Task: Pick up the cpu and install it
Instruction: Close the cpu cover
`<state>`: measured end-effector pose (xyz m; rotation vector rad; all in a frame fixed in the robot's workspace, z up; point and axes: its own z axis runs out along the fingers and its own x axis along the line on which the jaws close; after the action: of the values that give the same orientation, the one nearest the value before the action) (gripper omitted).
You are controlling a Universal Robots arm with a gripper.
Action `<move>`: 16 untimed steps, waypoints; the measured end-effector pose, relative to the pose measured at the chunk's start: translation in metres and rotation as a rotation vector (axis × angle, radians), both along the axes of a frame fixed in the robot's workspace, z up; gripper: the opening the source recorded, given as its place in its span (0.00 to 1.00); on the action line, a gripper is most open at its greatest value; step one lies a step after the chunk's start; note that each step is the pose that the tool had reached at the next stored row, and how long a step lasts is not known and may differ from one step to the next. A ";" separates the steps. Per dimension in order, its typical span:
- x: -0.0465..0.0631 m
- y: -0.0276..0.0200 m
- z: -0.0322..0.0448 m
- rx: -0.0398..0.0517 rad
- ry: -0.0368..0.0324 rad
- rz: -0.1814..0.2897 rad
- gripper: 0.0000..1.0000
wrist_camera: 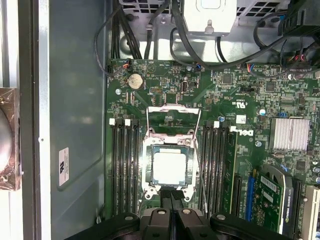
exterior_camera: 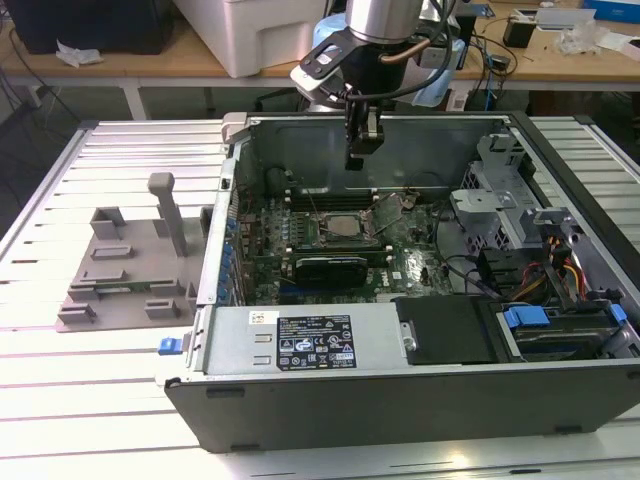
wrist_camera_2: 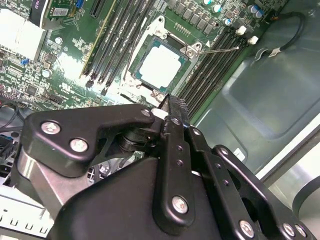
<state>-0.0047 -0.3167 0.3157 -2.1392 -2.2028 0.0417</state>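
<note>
The cpu (wrist_camera: 170, 167), a small square chip with a silvery top and a pale rim, lies flat in the black socket frame (wrist_camera: 148, 150) on the green motherboard (wrist_camera: 235, 100). The socket's metal bracket (wrist_camera: 172, 111) stands swung open just beside it. Rows of dark memory slots (wrist_camera: 125, 165) run along both sides of the socket. In the exterior view the cpu (exterior_camera: 350, 225) sits near the middle of the open computer case (exterior_camera: 400, 390), which lies on a slatted white table (exterior_camera: 100, 400). The gripper (exterior_camera: 358, 158) hangs above the chip, apart from it. In both wrist views its two black fingers (wrist_camera: 168, 196) are pressed together with nothing between them. A grey fixture plate (exterior_camera: 125, 280) with upright posts rests outside the case, toward the exterior view's left.
</note>
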 end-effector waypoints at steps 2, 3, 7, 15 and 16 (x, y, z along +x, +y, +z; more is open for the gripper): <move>0.000 0.0000 0.0000 0.0001 0.0000 0.000 0.11; 0.001 0.0000 0.0000 0.0001 0.0000 0.000 0.11; 0.014 0.0000 0.0000 0.0000 0.0018 0.000 0.11; 0.067 0.0036 -0.0160 0.0001 0.0241 0.004 0.11; 0.070 0.0040 -0.0205 0.0000 0.0245 0.004 0.11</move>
<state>0.0654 -0.3127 0.2952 -2.1227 -2.1939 0.0677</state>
